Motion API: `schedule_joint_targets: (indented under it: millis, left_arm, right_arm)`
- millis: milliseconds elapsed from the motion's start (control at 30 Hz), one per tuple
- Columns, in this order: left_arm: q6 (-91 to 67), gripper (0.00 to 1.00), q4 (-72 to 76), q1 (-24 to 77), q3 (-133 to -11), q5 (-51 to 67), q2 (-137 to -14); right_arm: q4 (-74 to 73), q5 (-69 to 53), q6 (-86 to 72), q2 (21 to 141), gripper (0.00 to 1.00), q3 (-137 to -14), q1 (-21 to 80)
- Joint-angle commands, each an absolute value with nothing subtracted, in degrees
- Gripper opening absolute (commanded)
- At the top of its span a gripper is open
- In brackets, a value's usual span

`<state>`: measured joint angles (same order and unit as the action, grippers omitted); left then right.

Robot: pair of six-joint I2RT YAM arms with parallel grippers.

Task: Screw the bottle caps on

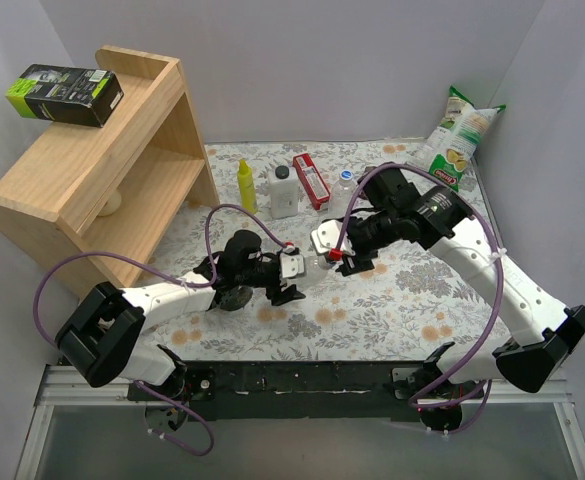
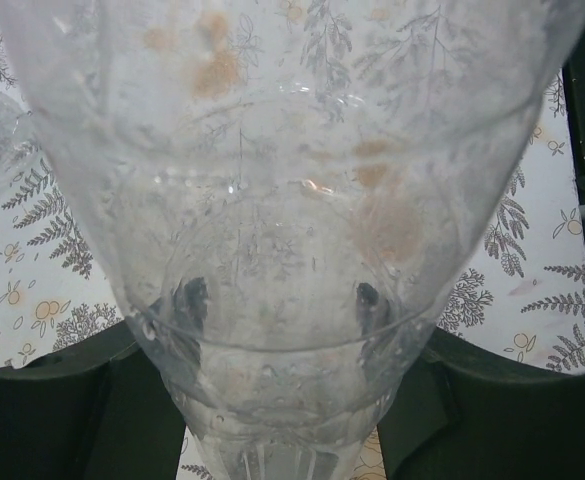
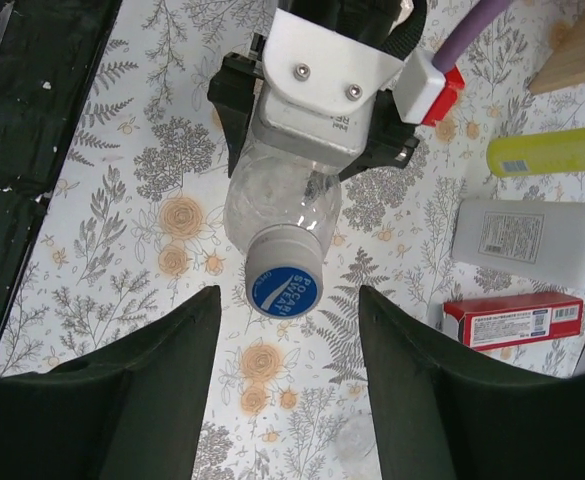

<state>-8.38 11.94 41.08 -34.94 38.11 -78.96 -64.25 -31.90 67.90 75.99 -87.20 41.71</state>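
Squarely within left pincer [image 2: 282, 400], capped bottle [image 3: 282, 205] (right pincer [image 3: 287, 390] agape).

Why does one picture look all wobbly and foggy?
Left wrist view: the clear bottle fills the frame, so the flowery tablecloth behind it looks bent and smeary. Right wrist view: sharp, the blue cap has readable lettering. Top view: even light, soft shadows.

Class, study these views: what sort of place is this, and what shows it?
Probably a robotics lab test cell: two white-and-black robot arms bolted to a black rail, plain grey walls around a floral-cloth table, staged props like a light wooden shelf and green snack bag.
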Motion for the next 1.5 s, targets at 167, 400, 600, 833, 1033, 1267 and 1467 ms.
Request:
schedule_joint_targets:
  millis: [167,400,600,833,1033,1267,1467]
  left_arm:
    - [-7.82,0.0,12.57,40.87,-37.18,39.99,-78.22]
    - [-11.94,0.0,18.35,41.04,-36.3,36.57,-78.57]
    - [-21.26,0.0,27.59,42.01,-36.3,24.01,-78.49]
    - [-20.48,0.0,26.63,42.1,-34.64,21.96,-77.61]
    - [-23.72,0.0,23.2,41.92,-32.52,30.39,-75.94]
    - [-31.29,0.0,27.68,41.84,-31.29,32.96,-74.53]
    - [-32.17,0.0,28.65,41.84,-31.03,33.4,-74.09]
  right_arm:
    - [-64.69,-31.12,70.22,76.55,0.48,-87.19,45.17]
    - [-62.84,-27.43,57.94,81.29,0.16,-90.33,44.91]
    - [-66.45,-33.39,39.84,91.31,0.06,-98.25,43.51]
    - [-64.6,-42.7,34.98,93.52,0.2,-108.86,37.01]
    - [-60.13,-44.65,40.08,85.99,0.52,-105.66,35.24]
    - [-53.52,-43.68,35.16,80.07,0.59,-93.61,35.16]
    - [-52.82,-39.56,34.98,79.54,0.59,-91.5,35.07]
